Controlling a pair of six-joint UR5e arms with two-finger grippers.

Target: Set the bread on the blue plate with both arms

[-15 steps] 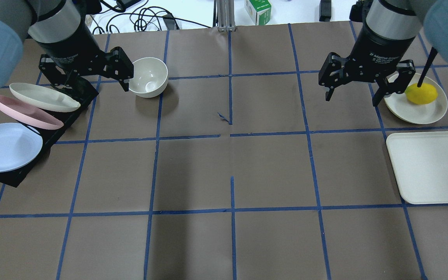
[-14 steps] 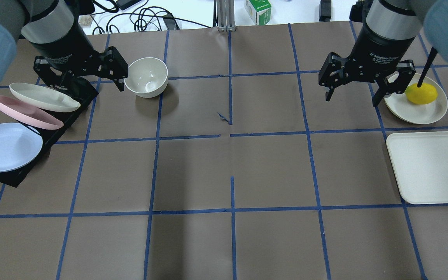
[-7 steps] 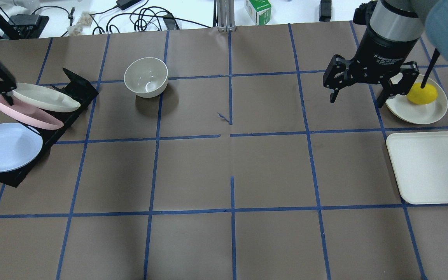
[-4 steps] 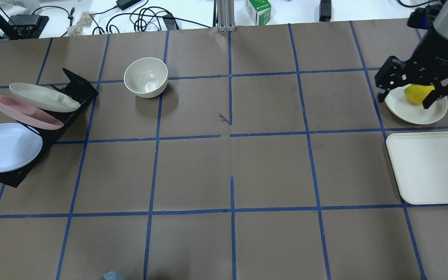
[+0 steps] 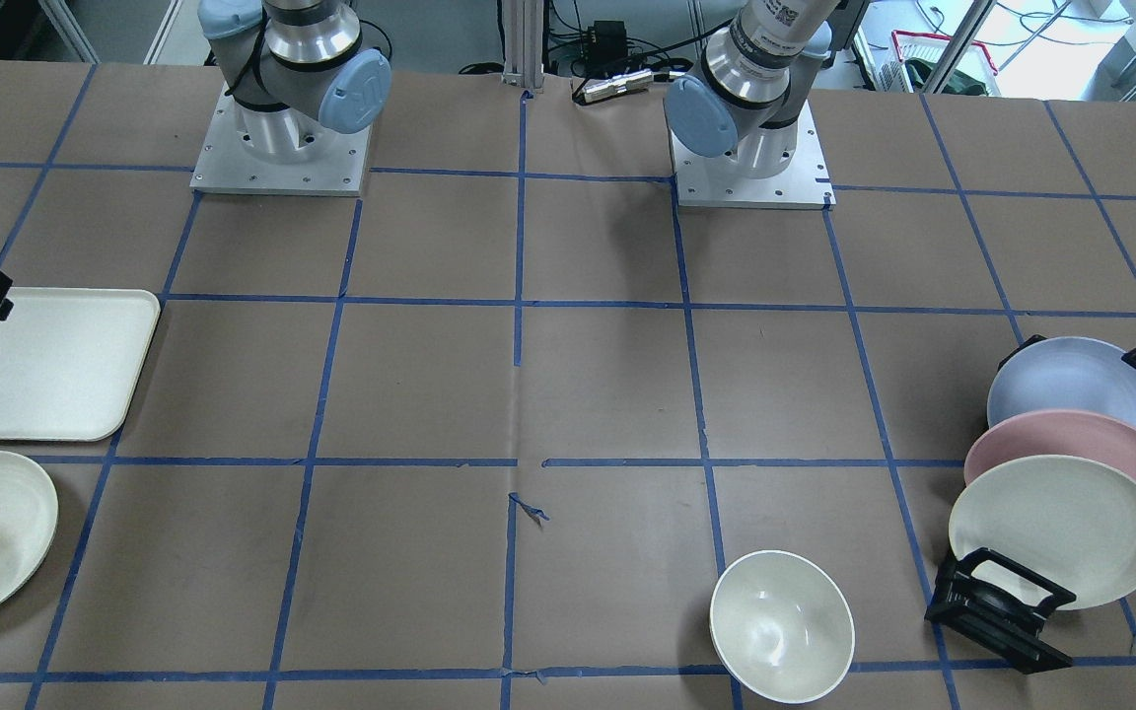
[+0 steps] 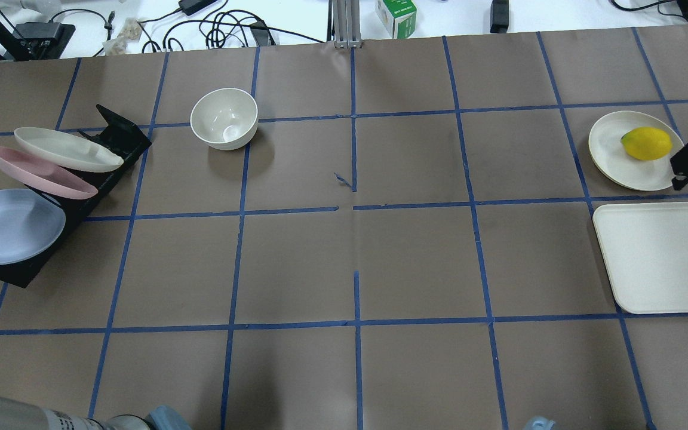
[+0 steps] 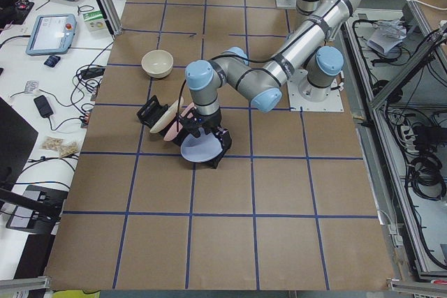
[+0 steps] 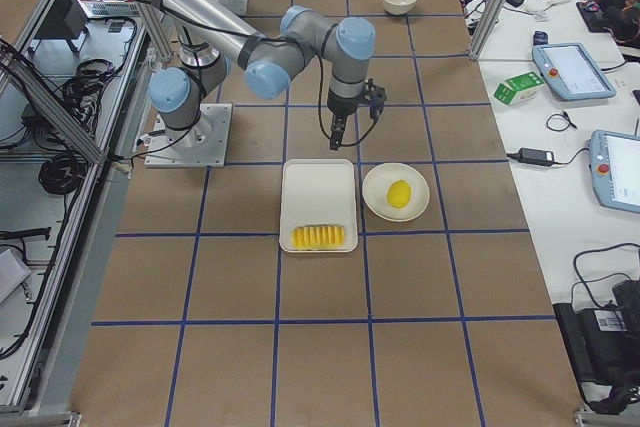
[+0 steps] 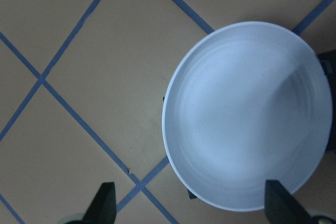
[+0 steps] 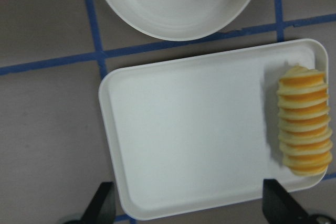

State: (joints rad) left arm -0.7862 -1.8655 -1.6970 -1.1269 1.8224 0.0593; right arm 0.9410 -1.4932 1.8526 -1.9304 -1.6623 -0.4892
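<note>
The bread (image 10: 304, 125), a ridged cream loaf with orange stripes, lies at one end of the white tray (image 10: 184, 140); it also shows in the exterior right view (image 8: 318, 237). The blue plate (image 6: 9, 226) leans in the front slot of a black rack (image 6: 120, 134) at the table's left edge. My left gripper (image 9: 191, 206) is open and empty, hovering above the blue plate (image 9: 247, 114). My right gripper (image 10: 190, 206) is open and empty above the tray's other end, well apart from the bread.
A pink plate (image 6: 39, 173) and a cream plate (image 6: 66, 149) lean in the rack behind the blue one. A white bowl (image 6: 224, 118) stands nearby. A cream plate (image 6: 619, 149) with a yellow fruit (image 6: 645, 143) sits beside the tray.
Both arms have swung outward. The left gripper went from beside the bowl to above the blue plate. The right went from beside the fruit plate to above the tray. Both stayed open.
</note>
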